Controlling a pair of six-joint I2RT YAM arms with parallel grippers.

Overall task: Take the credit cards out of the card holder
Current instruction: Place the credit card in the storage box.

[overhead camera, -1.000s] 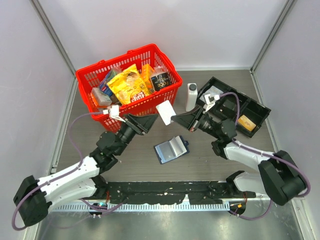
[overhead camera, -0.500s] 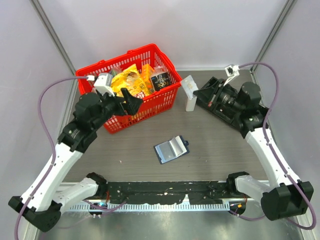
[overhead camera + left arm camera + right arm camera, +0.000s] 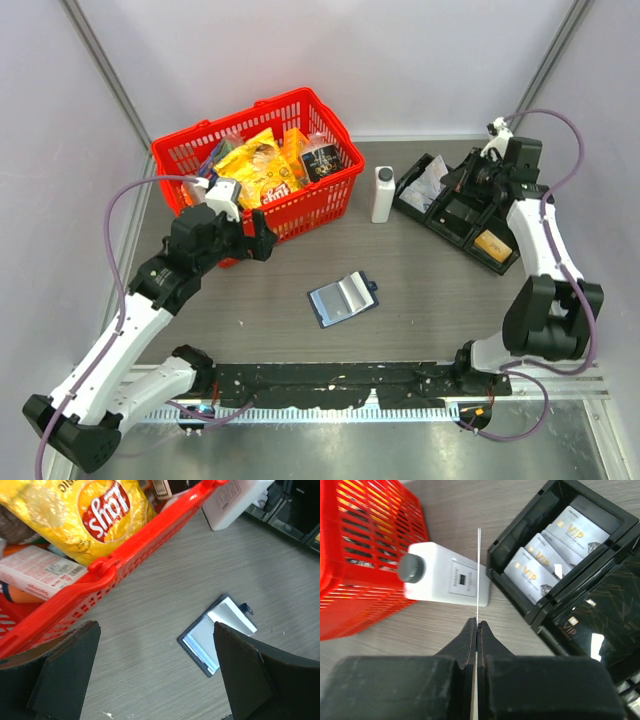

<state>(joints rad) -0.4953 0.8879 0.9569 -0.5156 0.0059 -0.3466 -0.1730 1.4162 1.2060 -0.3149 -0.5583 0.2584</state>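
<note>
Notably, gold "VIP" on grey credit cards (image 3: 534, 574) in black tray (image 3: 518, 529).

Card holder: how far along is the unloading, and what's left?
Done: several silver cards lie in the black tray. In hand: the right fingers pinch one card edge-on near that tray. Left: place it; the card holder lies open on the table below the open left fingers, and whether it holds more cards cannot be told.
</note>
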